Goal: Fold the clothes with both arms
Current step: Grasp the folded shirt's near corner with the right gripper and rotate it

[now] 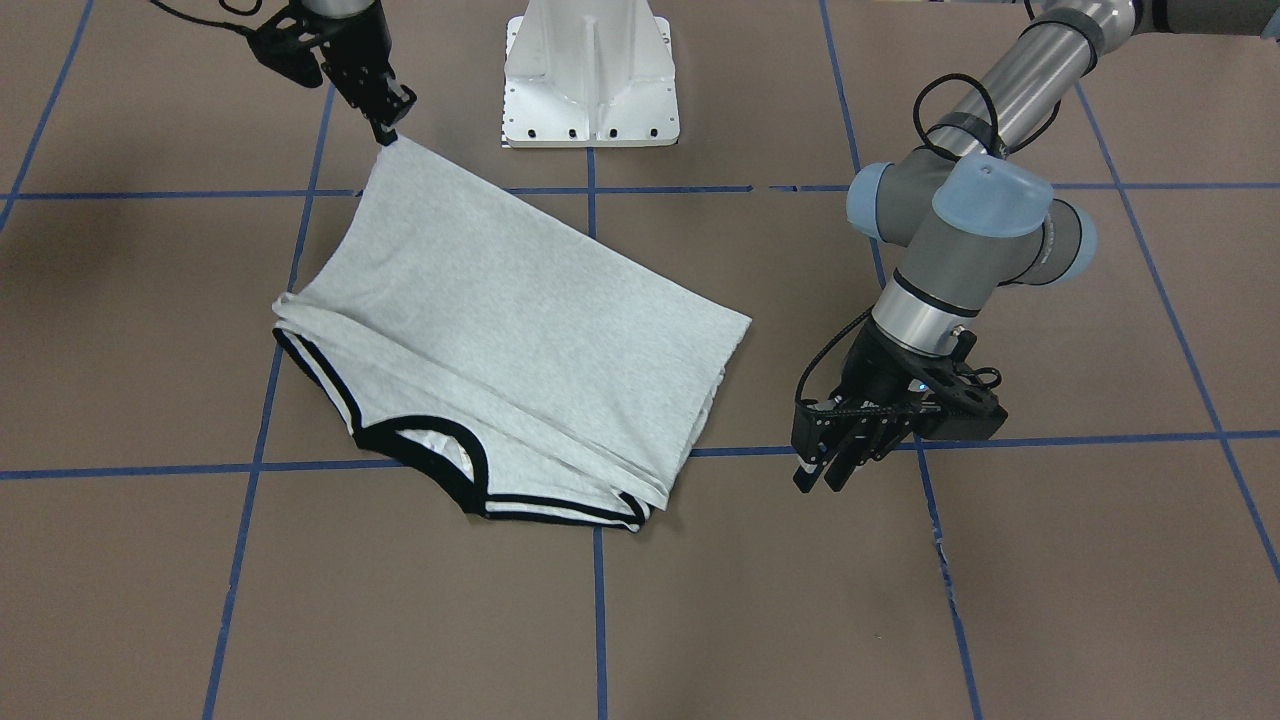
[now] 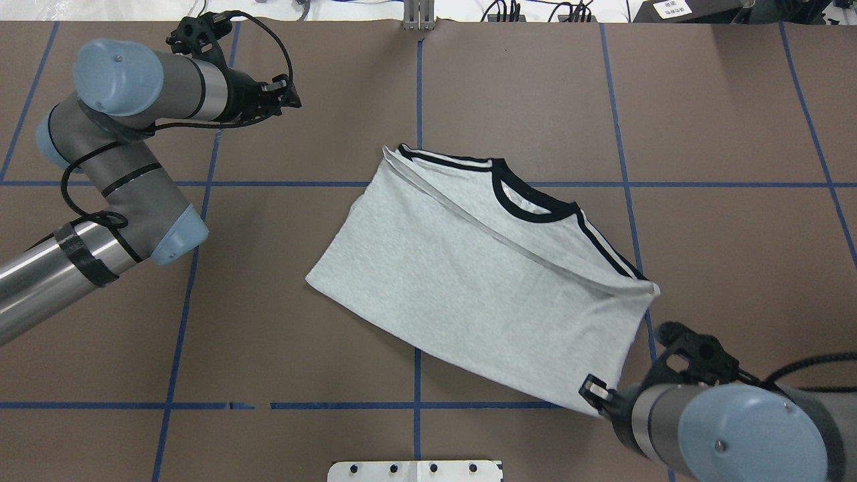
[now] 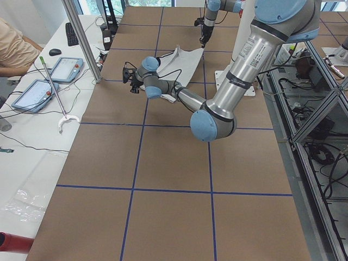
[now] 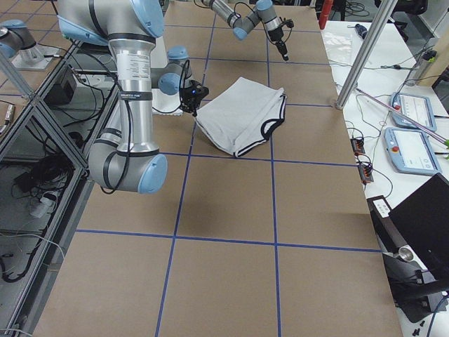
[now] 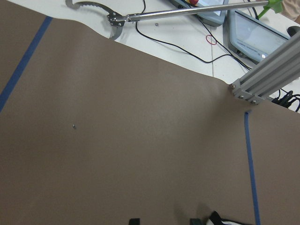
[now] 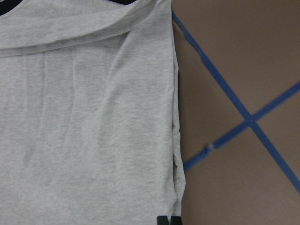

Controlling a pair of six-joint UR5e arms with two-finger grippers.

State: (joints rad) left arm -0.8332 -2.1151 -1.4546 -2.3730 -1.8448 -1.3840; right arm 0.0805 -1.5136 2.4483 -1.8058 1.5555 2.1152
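Where the right gripper (image 1: 386, 130) meets the T-shirt (image 1: 520, 330), I see its jaws pressed together on one corner of the grey fabric, on the side opposite the collar and near the white pedestal (image 1: 590, 80) — in the right wrist view the two black fingertips (image 6: 162, 220) sit side by side at the very edge of the cloth. The shirt lies folded on the brown table (image 1: 1000, 600), plain grey side up, spread at an angle across the blue tape lines (image 1: 598, 620) close to the middle of the surface. Its black-trimmed collar (image 2: 529, 201) and the striped sleeve trim lie on the side away from the robot, with a folded layer of grey running just beside them. The pinched corner draws the cloth into a point towards the robot's right side. The left gripper (image 1: 822, 472) is well apart from the shirt, over bare table on the robot's left. Its jaws stand spread — the left wrist view shows the fingertips (image 5: 134, 221) apart with only brown table between them, and they hold nothing.
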